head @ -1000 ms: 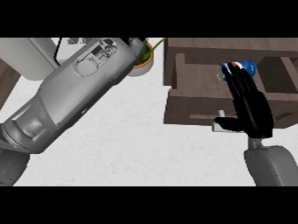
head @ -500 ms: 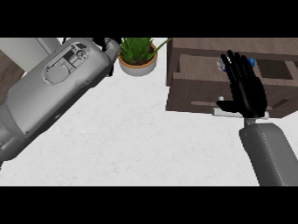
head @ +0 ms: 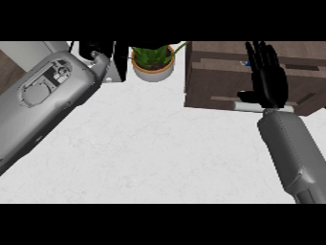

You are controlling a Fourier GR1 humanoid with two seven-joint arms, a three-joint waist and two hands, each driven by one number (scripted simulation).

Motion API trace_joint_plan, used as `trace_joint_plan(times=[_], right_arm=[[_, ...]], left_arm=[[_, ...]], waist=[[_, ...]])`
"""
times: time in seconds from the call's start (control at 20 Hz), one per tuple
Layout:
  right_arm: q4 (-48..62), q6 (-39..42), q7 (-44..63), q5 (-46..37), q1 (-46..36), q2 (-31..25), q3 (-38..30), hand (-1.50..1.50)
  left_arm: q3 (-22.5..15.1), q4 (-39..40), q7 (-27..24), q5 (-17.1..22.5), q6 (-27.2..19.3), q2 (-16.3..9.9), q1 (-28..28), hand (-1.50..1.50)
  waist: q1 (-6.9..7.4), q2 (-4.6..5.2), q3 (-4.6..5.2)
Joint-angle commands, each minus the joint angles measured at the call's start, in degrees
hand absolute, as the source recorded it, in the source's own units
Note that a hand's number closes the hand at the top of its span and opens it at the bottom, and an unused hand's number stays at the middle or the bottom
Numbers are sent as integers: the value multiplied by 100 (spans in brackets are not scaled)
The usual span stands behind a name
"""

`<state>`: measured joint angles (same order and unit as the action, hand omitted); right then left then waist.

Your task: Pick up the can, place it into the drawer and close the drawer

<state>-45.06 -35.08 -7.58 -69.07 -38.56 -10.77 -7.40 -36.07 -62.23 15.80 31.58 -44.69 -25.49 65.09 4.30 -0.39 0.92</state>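
Since a moment before, the right hand (head: 267,76) had flattened, fingers straight, over the drawer (head: 264,79), the can (head: 244,62) barely visible beside it. The hand was pushing the drawer shut. I couldn't tell the left hand's (head: 94,50) fingers.

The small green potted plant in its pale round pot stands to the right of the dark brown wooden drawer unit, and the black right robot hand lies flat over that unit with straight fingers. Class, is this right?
Not quite. The head view shows the small green potted plant in its pale round pot standing left of the dark brown wooden drawer unit, not right. The black right robot hand does lie flat over it, fingers straight.
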Motion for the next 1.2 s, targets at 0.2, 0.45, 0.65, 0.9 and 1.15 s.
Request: trace_joint_plan(times=[0.2,0.45,0.65,0.9,1.15], right_arm=[[1741,-483,217,-128,-1299,98,-350,-150],[2365,-758,140,-127,-1798,-9,-491,-150],[2681,-621,443,-212,-2341,33,-517,-150],[2996,-831,319,-171,-2445,-51,-647,-150],[3082,-563,-96,95,-2684,-204,-865,-150]], left_arm=[[-92,-723,-20,-213,-86,-160,-695,-150],[42,-1109,74,-270,-113,-369,-1011,-150],[93,-1396,9,-240,82,-468,-1299,-150],[47,-1472,-152,-405,-19,-401,-1596,-150],[220,-1631,-361,-378,221,-633,-1905,-150]], waist=[[92,153,-105],[71,159,-104],[99,169,-100],[134,222,-105],[171,235,-105]])
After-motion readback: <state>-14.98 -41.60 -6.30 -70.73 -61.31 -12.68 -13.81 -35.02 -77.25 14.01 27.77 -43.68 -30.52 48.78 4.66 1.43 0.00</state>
